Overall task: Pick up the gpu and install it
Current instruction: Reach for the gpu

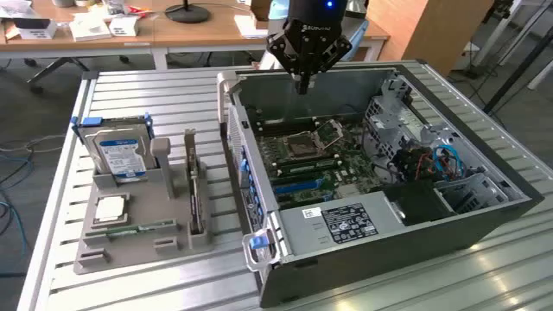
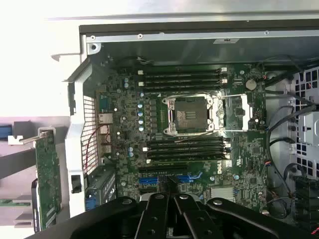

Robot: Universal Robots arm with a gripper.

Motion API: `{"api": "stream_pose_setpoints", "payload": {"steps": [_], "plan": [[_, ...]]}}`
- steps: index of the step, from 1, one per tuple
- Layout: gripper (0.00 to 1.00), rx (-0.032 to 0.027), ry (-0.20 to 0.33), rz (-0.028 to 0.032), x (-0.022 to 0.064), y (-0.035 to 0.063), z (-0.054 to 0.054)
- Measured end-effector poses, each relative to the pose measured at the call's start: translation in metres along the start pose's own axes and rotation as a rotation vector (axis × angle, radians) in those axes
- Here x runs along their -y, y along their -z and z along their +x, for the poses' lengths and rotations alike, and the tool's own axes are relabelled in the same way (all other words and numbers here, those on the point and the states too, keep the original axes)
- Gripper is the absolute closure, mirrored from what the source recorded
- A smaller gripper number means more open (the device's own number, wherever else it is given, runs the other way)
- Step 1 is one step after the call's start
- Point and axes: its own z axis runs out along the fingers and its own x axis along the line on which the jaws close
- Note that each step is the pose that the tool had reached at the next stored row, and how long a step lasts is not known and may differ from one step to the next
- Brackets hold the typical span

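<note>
Pick-up not begun: your gripper (image 1: 302, 87) hangs clenched, empty, over PC case (image 1: 389, 256); gpu (image 1: 195, 188) stands in rack (image 1: 103, 251) well apart; grasp needs open jaws.

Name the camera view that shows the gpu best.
The exterior view: the gpu stands on edge in the grey holder, its whole length visible. The wrist view shows part of it, its green side and silver bracket.
</note>
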Motion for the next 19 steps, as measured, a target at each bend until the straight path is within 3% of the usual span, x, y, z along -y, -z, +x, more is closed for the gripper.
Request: {"api": "stream_pose_setpoints", "payload": {"steps": [14,19], "plan": [[0.9,0.0001,0.0,0.0,0.0,-0.0001,0.0003],[0.9,0.0,0.0,0.0001,0.0008,-0.0009,0.0097]]}}
